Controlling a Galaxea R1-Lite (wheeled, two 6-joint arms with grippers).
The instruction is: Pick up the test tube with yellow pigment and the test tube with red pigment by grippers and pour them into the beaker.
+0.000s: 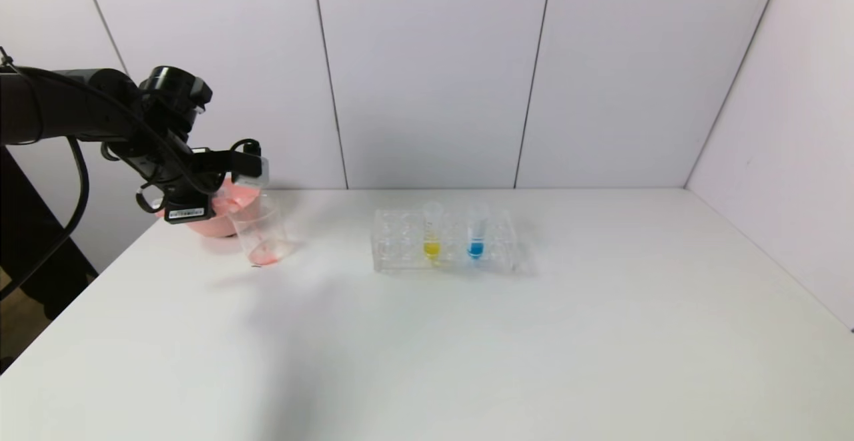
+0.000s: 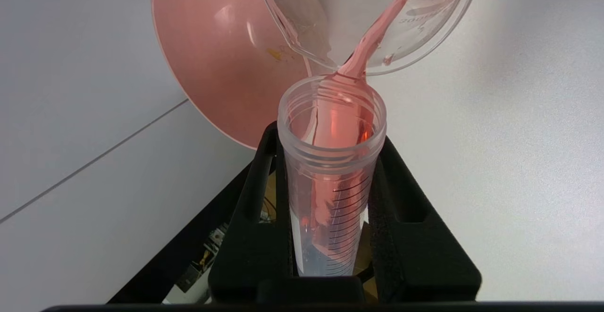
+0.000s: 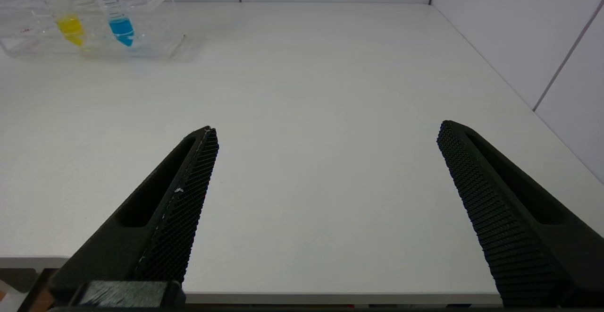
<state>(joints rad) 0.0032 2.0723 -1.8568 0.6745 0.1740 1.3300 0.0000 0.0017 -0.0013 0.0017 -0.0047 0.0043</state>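
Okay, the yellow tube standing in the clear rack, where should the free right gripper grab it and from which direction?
Probably the bare upper part of the test tube with yellow pigment, above the clear rack, coming down from above. It stands upright with only its top clear of the rack, and the blue-tipped tube stands close beside it. The right gripper is already open.

Our head camera looks down across the table, our left wrist camera close over a beaker, our right wrist camera low at the table edge, sharing the rack with head.
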